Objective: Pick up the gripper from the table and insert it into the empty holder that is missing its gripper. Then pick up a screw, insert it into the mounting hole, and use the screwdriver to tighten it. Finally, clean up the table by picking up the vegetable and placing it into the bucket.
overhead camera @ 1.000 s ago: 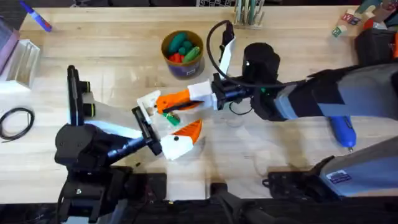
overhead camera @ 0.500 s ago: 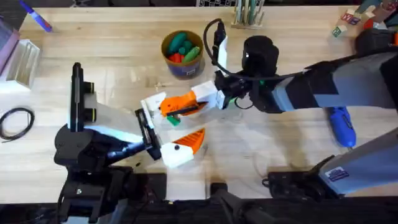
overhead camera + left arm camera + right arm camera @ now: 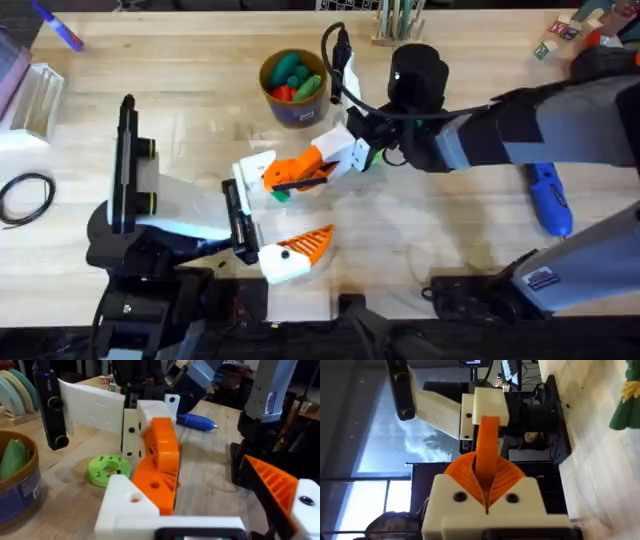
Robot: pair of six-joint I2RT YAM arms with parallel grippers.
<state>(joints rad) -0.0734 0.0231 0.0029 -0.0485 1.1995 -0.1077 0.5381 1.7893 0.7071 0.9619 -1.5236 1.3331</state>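
My right gripper (image 3: 292, 175) is shut on the gripper (image 3: 487, 442), a small orange ribbed piece. The piece's far end meets the holder (image 3: 252, 167), a plain white block that forms one finger of my left gripper (image 3: 273, 208). The holder (image 3: 489, 406) sits right at the tip of the orange piece. My left gripper (image 3: 205, 505) stands wide open, its other finger (image 3: 300, 245) an orange wedge on a white base. The blue screwdriver (image 3: 548, 200) lies on the table at the right. The bucket (image 3: 293, 85) stands behind. The screw is out of view.
A flat green disc (image 3: 278, 194) lies on the table under the right gripper. The bucket holds teal-green and red toy vegetables. A black cable loop (image 3: 25, 195) lies at the left. A pen stand (image 3: 400, 25) and blocks (image 3: 560, 35) line the back edge.
The right gripper has carried the orange piece a little toward the front, against the holder. The left gripper's fingers have spread wider, the padded one nearer the front edge.
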